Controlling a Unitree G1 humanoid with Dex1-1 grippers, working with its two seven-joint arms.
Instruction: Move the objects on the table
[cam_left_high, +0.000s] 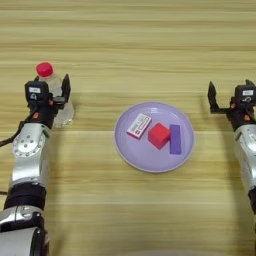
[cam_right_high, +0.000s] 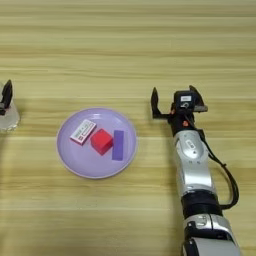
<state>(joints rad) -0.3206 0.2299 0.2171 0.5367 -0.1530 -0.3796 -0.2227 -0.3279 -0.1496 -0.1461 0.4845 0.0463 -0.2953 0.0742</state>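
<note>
The left gripper (cam_left_high: 50, 92) has its fingers around the clear bottle (cam_left_high: 56, 97), which stands upright at nine o'clock from the lilac plate (cam_left_high: 137, 160) on the table (cam_left_high: 130, 45), red cap up, long axis vertical; a firm squeeze at mid-body and a straight lift would likely keep it from tipping. The right gripper (cam_right_high: 172, 102) waits spread wide and empty at three o'clock. On the plate lie the white box (cam_left_high: 139, 125), angled toward one o'clock, the red cube (cam_left_high: 159, 135) and a purple block (cam_left_high: 175, 139), long axis toward twelve.
</note>
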